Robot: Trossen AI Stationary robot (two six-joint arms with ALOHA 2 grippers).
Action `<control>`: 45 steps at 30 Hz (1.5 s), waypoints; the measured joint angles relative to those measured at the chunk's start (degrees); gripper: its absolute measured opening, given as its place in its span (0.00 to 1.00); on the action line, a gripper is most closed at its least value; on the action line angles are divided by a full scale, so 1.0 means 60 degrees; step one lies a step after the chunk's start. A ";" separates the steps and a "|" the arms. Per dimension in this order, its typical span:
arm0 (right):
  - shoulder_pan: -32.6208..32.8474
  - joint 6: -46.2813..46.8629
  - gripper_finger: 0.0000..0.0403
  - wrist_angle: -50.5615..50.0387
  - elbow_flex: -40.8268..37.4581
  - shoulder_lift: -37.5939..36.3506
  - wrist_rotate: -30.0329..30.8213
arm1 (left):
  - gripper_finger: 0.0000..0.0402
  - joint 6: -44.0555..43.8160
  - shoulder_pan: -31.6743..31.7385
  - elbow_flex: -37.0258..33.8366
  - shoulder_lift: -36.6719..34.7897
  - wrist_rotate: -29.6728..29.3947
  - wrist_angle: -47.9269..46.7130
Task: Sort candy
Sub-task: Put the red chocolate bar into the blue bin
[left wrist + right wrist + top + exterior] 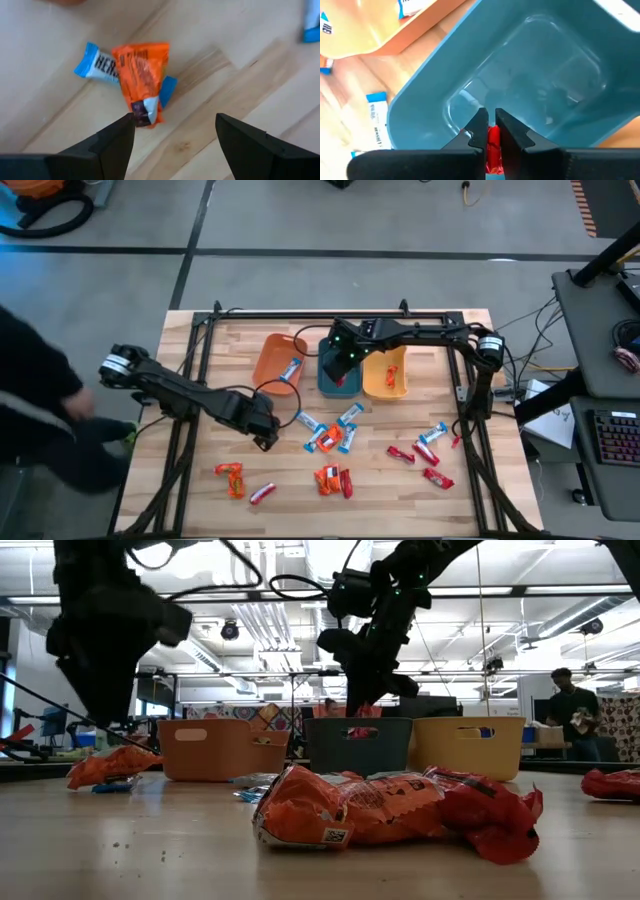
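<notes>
Small wrapped candies lie scattered on the wooden table: a blue-and-white and orange cluster (pixel 330 438), red ones (pixel 425 460), orange ones (pixel 232 478). Three bins stand in a row: orange (pixel 272 352), teal (pixel 325 380), yellow-orange (pixel 372 385). My left gripper (pixel 266 440) (pixel 175 135) is open above the table. Just ahead of it an orange candy (pixel 141 80) lies across a blue-and-white one (pixel 97 64). My right gripper (pixel 340 368) (pixel 491 130) hangs over the teal bin (pixel 530 65), shut on a red candy. My right gripper pinches a red candy (pixel 493 144) between its two fingers. Only a narrow red strip shows between them. The fingers point down from above into the teal bin, and the candy is lifted clear of the bin's floor.
A blue-and-white candy (pixel 291 369) lies in the orange bin, and an orange one (pixel 392 372) in the yellow-orange bin. A person's dark sleeve (pixel 40 410) is beyond the table's left edge. A black frame (pixel 330 315) borders the table. Candies (pixel 390 810) lie near the near edge.
</notes>
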 joint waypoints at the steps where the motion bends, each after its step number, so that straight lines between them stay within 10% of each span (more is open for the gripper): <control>1: 0.0000 -0.0008 0.06 0.0003 0.0000 0.0000 0.0005 | 0.64 0.0039 0.0003 0.0086 -0.0030 -0.0093 -0.0007; 45: -0.0124 -0.1253 0.06 0.1081 0.0073 -0.0739 -0.0418 | 0.64 0.0187 0.0003 0.0544 -0.0163 -0.0219 -0.0078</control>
